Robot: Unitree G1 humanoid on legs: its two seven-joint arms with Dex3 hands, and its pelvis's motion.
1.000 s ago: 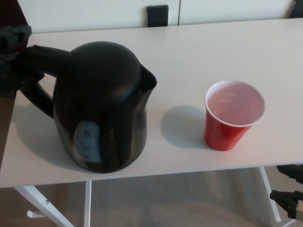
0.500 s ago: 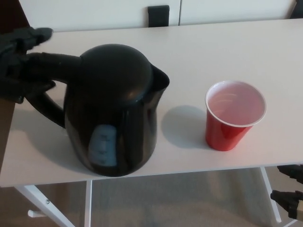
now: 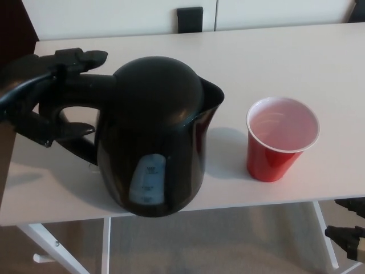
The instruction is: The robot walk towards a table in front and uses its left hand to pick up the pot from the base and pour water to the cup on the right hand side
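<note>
The left robot hand (image 3: 48,100) is open around the handle of the pot (image 3: 154,137), and over the last second it has moved the pot rightward — closer to the cup (image 3: 282,138), the spout now pointing its way. The pour has not begun. The pot's lid is shut, its water level hard to read; the cup on the tabletop (image 3: 285,57) looks empty — possibly just dry white lining.

The kettle (image 3: 157,137) is at the table's (image 3: 274,51) near left, spout pointing right toward the cup (image 3: 280,138), which stands apart. The left hand (image 3: 48,97) is open around its handle at far left.
</note>
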